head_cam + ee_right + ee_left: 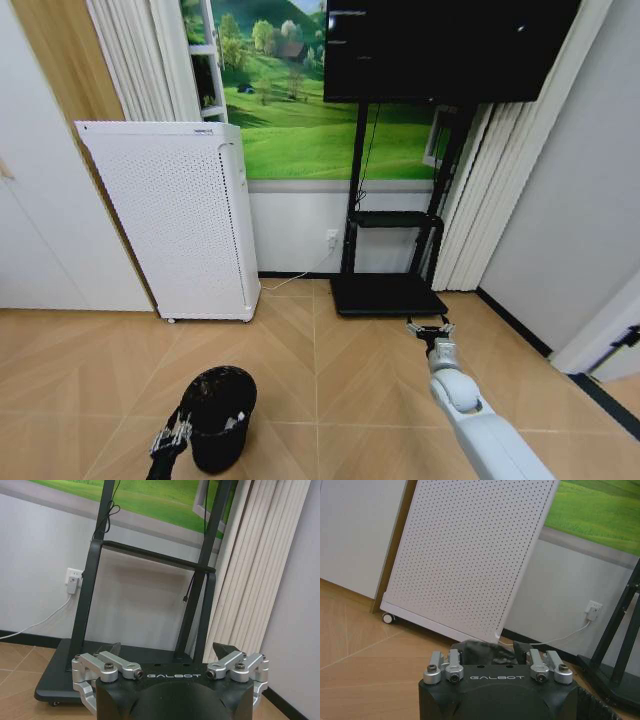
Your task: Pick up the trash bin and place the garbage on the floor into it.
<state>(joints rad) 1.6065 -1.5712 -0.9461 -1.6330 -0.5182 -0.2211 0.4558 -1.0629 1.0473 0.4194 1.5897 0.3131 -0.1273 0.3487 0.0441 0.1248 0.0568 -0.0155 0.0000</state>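
In your head view, the small black round trash bin (220, 415) with its dark liner stands low at the left, pale scraps inside — the left end effector (172, 437) opening at its rim. Bare wooden floor (330, 400) lies around it. The right end effector (431, 328) reaches forward, fingers apart. In the left wrist view, the white perforated appliance (470, 555) stands close ahead. In the right wrist view, the black TV stand (140, 605) stands ahead between those spread fingers.

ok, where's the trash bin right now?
In the head view the trash bin stands on the wood floor at lower left, in front of the white perforated appliance, with the left hand at its rim.
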